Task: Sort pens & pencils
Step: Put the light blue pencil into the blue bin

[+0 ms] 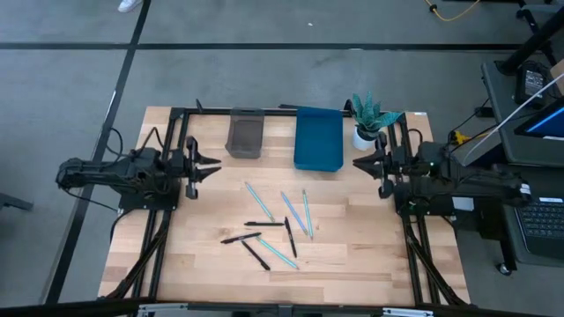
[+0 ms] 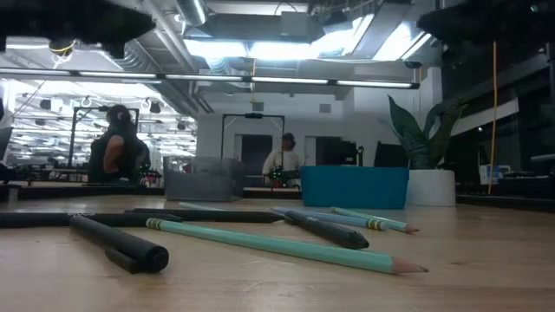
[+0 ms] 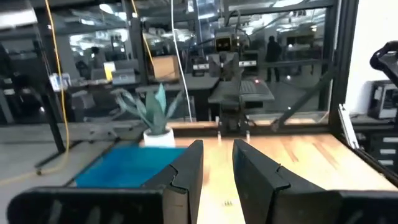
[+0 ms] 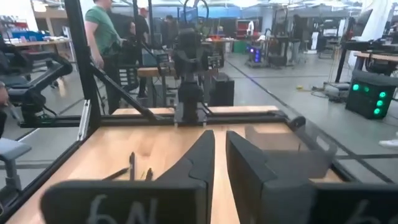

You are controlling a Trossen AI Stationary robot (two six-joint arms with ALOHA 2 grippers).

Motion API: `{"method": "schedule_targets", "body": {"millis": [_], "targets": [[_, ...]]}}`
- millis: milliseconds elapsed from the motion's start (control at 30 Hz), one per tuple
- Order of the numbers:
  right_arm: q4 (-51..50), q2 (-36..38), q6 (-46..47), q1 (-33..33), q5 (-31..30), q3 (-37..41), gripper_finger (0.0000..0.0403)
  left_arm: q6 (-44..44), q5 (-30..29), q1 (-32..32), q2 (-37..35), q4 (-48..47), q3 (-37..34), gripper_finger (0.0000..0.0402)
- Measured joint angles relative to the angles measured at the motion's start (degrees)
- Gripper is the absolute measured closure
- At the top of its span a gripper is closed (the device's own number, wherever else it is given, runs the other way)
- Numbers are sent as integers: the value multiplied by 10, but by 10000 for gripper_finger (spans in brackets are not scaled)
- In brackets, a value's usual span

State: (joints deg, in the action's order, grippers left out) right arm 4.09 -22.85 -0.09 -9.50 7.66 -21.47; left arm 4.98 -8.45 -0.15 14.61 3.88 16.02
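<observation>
pens & pencils point(image 1: 275, 231): all dumped in one loose scatter on the bare wood in the middle of the table point(image 1: 370, 255), black ones and pale teal ones mixed and a few crossing each other, so nothing looks sorted yet

grey bin point(image 1: 246, 132): sits at the far edge of the table, well apart from the pile, looks empty from above, my guess is it's one of the two drop spots

blue tray point(image 1: 318, 137): just beside the grey bin, also nothing in it that I can see, probably the other drop spot, which would explain two containers for two kinds of stick

potted plant point(image 1: 368, 121): parked in the far corner next to the blue tray, just decor I think

left gripper point(image 1: 210, 165): hanging at its own side of the table, fingers a narrow gap apart, holding nothing, looks like a parked pose

right gripper point(image 1: 361, 161): mirrored on the other side, fingers only slightly parted, nothing between them either

stage: reads to me like the very start, first grab not yet made
</observation>
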Motion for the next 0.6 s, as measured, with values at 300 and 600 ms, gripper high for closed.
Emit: {"method": "schedule_targets", "body": {"millis": [300, 600], "targets": [[-50, -82, -17, 0, 15, -117, 359, 23, 1, 7, 85, -22, 84, 320], [-47, -149, -12, 0, 16, -131, 359, -7, 30, 7, 138, -15, 84, 320]]}}
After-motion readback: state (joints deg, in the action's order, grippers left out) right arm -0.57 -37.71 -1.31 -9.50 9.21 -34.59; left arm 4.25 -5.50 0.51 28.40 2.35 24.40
